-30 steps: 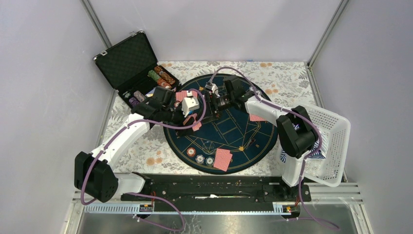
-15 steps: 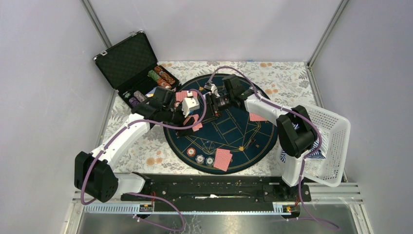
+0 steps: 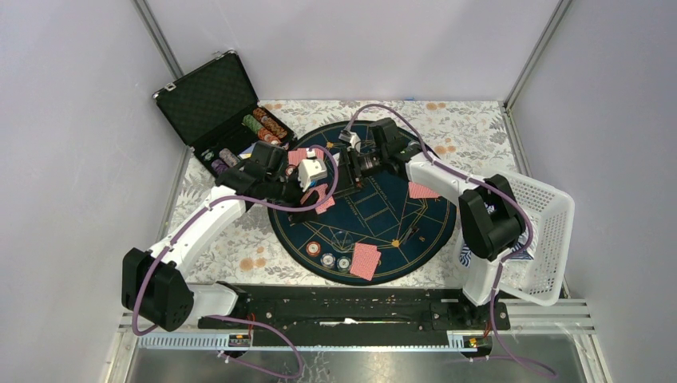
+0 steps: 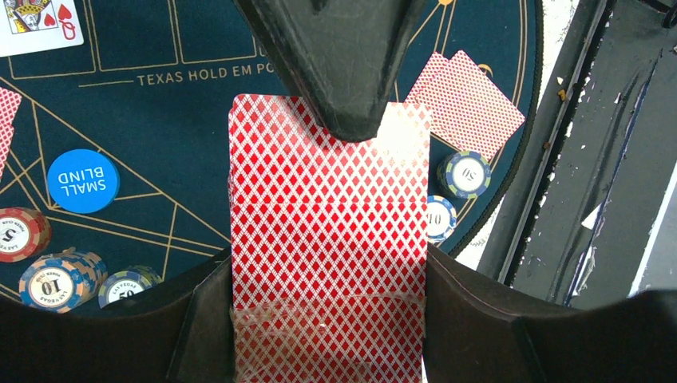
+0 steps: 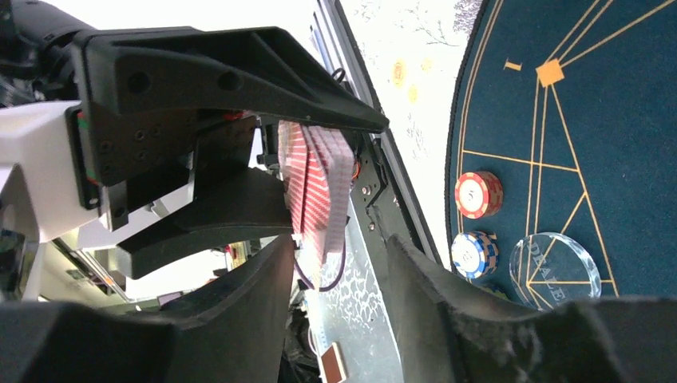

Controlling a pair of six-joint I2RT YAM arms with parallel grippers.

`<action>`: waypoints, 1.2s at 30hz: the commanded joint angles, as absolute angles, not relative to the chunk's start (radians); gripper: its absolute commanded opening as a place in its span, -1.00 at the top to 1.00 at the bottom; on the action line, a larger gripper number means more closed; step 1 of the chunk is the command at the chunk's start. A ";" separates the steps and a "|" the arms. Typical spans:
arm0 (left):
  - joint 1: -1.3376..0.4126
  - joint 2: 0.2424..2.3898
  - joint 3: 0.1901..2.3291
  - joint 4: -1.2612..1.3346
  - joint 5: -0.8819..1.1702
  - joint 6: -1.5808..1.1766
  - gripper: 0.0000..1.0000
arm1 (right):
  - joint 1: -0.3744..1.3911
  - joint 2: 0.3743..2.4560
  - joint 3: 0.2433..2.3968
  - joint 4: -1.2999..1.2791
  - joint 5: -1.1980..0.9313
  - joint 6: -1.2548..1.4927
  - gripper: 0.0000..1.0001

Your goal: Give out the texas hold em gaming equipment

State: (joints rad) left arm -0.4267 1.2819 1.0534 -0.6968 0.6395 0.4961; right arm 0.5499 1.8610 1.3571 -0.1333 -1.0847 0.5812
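My left gripper (image 3: 314, 190) (image 4: 327, 271) is shut on a deck of red-backed playing cards (image 4: 327, 231), held by its side edges above the round dark blue mat (image 3: 399, 223). My right gripper (image 3: 346, 169) (image 5: 335, 271) is open and faces the deck's far end (image 5: 319, 179). One of its fingers (image 4: 343, 72) lies over the top card. Red-backed cards lie on the mat at the front (image 3: 366, 261), right (image 3: 421, 190) and back left (image 3: 305, 155). Three striped chips (image 3: 328, 260) sit near the front edge. A blue small-blind disc (image 4: 83, 181) and a clear dealer disc (image 5: 559, 267) lie on the mat.
An open black case (image 3: 209, 97) with rows of chips (image 3: 263, 124) stands at the back left. A white basket (image 3: 543, 231) sits at the right edge. A face-up card (image 4: 36, 20) lies on the mat. The black arm rail (image 3: 351, 307) runs along the near edge.
My right gripper has shifted slightly up and to the right beside the deck. My left gripper has kept still with the deck in it.
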 commanded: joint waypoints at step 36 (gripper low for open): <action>-0.405 1.247 1.081 -0.628 0.686 0.476 1.00 | 0.502 1.767 1.359 -0.167 -1.067 0.560 0.71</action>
State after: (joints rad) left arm -0.4103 1.2819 1.0534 -0.6857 0.6445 0.4774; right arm 0.5217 1.8355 1.3483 -0.1600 -1.0599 0.5770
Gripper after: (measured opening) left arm 0.684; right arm 0.165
